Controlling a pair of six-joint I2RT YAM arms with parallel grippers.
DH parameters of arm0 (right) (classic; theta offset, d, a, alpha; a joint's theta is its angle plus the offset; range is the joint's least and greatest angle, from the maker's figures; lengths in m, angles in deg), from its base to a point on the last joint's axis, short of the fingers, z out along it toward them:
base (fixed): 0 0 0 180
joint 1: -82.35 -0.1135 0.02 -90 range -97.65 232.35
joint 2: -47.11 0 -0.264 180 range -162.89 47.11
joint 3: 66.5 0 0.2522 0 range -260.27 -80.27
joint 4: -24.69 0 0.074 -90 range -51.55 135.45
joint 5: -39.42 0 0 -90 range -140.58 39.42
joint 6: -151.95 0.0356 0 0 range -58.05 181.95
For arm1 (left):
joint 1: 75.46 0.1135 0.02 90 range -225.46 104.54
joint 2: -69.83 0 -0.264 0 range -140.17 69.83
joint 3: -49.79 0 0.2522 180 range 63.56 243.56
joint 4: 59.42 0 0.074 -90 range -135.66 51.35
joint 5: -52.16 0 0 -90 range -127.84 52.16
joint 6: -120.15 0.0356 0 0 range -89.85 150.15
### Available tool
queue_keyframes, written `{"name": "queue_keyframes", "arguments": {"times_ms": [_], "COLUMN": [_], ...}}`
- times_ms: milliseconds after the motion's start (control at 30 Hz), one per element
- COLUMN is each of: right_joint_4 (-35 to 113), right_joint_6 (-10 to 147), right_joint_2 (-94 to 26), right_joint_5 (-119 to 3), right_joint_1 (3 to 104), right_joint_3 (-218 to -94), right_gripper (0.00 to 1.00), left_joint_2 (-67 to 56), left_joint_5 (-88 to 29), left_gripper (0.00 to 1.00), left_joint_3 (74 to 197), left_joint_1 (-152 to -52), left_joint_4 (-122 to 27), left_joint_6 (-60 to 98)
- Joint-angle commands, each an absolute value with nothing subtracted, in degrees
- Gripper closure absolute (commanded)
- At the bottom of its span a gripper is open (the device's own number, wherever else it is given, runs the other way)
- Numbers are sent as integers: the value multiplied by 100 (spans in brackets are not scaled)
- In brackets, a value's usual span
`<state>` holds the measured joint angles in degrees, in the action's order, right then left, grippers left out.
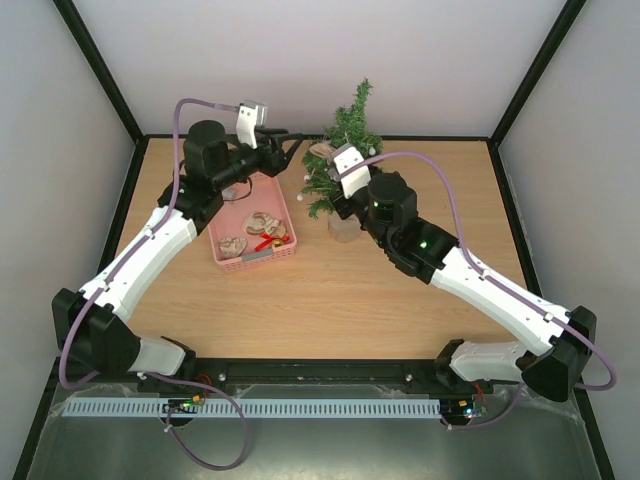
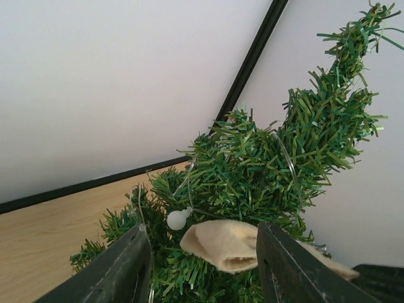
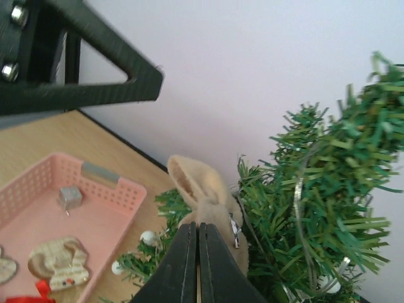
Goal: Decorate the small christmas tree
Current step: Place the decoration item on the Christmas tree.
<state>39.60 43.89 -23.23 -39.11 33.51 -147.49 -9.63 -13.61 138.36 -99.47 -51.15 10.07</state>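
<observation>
Bristly small christmas tree (image 2: 252, 170), tan felt ornament (image 3: 197, 186), latticed pink basket (image 3: 38, 196)

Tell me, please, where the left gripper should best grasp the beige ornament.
Probably its rounded free end, from the basket side: the beige ornament sticks out of the tree between the open left gripper's fingers, while the right gripper pinches its other end.
</observation>
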Motion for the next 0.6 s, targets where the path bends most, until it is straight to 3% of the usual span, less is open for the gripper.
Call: {"name": "queue_keyframes", "arguments": {"times_ms": [0, 567], "right_joint_4": [3446, 3439], "right_joint_6": [5356, 8127], "right_joint_2": [-2162, -2353], "right_joint_5": [-3584, -2890], "right_joint_1": [3313, 3331], "right_joint_3": [-14745, -15228], "right_gripper": [98, 98], "left_joint_2": [-794, -731], "left_joint_5": [-1242, -579], "left_gripper": [53, 54], "left_joint_3": [13765, 13674], "left_joint_1": [-9888, -9901], "left_joint_4": [-5294, -5843], "left_joint_6": [976, 1088]}}
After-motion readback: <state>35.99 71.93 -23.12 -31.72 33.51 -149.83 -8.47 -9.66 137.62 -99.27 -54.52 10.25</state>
